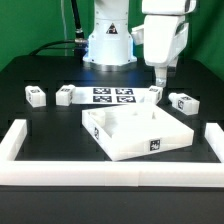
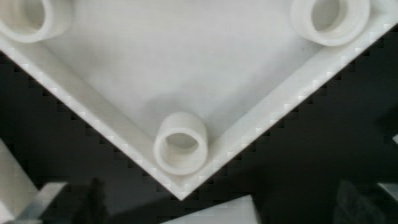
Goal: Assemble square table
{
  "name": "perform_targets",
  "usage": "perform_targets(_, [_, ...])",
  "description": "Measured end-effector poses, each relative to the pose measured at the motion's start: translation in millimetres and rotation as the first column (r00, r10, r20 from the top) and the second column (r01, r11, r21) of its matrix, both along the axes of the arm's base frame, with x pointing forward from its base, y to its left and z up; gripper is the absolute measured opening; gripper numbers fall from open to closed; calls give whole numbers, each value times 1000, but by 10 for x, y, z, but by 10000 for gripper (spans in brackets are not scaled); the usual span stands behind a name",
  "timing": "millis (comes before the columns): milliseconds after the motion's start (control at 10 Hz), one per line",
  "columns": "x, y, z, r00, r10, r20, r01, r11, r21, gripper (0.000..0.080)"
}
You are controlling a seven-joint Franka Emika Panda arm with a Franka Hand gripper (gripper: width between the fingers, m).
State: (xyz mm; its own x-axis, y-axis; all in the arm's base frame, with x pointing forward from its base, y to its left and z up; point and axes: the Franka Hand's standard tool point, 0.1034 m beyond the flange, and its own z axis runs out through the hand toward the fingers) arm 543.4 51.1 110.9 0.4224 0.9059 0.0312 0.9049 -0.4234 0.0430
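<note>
Black tabletop (image 1: pixel 40 120), green backdrop. Item: square table slab (image 1: pixel 135 132), white, raised rim, lying flat toward the table's front, inside the white border wall (image 1: pixel 15 140). Three corners with their round holes fill the wrist view. Four leg blocks (image 1: pixel 35 95) in a row behind the slab, two either side of the marker board (image 1: pixel 112 95). Gripper (image 1: pixel 160 78) overhead, fingers spread wide, holding nothing.
</note>
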Motion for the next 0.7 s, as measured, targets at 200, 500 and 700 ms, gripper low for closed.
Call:
perform_targets(200, [0, 0, 0, 1000, 2, 0, -2, 1000, 0, 649])
perform_targets(500, [-5, -3, -12, 1000, 2, -2, -2, 1000, -1, 649])
perform_targets(700, [-159, -219, -84, 975, 222, 27, -221, 975, -26, 649])
